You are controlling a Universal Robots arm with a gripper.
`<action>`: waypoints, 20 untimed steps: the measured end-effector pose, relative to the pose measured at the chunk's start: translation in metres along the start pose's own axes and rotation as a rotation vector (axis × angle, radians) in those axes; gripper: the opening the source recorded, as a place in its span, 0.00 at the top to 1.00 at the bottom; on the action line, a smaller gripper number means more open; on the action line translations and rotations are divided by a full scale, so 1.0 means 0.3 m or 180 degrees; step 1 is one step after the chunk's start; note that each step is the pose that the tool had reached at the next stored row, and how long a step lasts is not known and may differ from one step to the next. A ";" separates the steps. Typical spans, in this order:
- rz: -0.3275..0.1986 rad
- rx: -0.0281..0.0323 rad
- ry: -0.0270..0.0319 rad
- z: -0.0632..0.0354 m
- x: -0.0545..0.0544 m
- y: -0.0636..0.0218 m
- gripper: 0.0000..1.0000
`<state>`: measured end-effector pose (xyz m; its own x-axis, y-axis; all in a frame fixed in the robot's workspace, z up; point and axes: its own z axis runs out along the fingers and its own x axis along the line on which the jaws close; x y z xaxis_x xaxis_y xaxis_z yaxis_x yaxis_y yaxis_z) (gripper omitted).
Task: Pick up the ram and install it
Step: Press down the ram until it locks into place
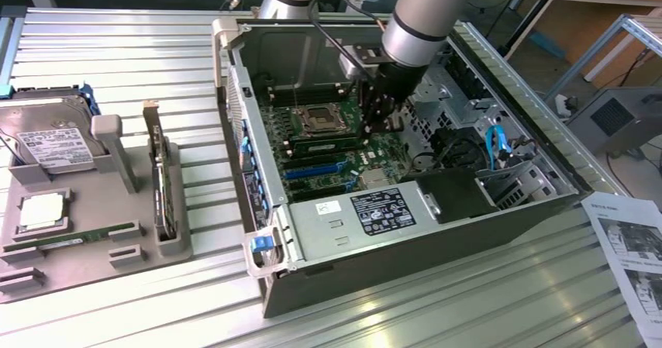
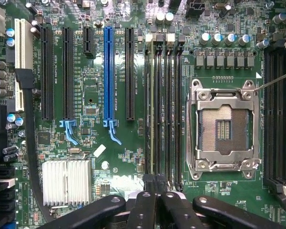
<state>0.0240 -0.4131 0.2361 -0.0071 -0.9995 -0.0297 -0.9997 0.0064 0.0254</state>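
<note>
My gripper [image 1: 374, 125] reaches down into the open computer case [image 1: 538, 208], over the memory slots [image 2: 164, 109] beside the empty processor socket [image 2: 223, 128]. Its two fingers are pressed together, so the gripper [image 2: 155, 196] is shut just above one end of the slots. A thin pale-green board edge [image 2: 151, 138] runs along one slot, like a stick standing in it; whether the fingers touch it does not show. A ram [image 1: 73, 237], long, green and narrow, lies in the grey tray [image 1: 124, 212] at the exterior view's left, far from the gripper.
The tray also holds a hard drive [image 1: 46, 142], a square silver processor chip [image 1: 39, 211] and a dark expansion card [image 1: 160, 189] on edge. Case walls, the silver-grey power supply [image 1: 383, 208] and blue cables [image 1: 494, 142] crowd around the board. A paper sheet [image 1: 631, 247] lies at the exterior view's right.
</note>
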 end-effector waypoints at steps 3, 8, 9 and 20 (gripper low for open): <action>0.0000 0.0000 0.0000 -0.021 -0.001 0.001 0.89; 0.0000 0.0000 0.0000 -0.041 -0.001 0.001 0.89; 0.0000 0.0000 0.0000 -0.041 -0.001 0.001 0.89; 0.0000 0.0000 -0.0007 -0.040 0.008 0.061 0.89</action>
<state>0.0061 -0.4156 0.2485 -0.0072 -0.9995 -0.0319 -0.9997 0.0064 0.0254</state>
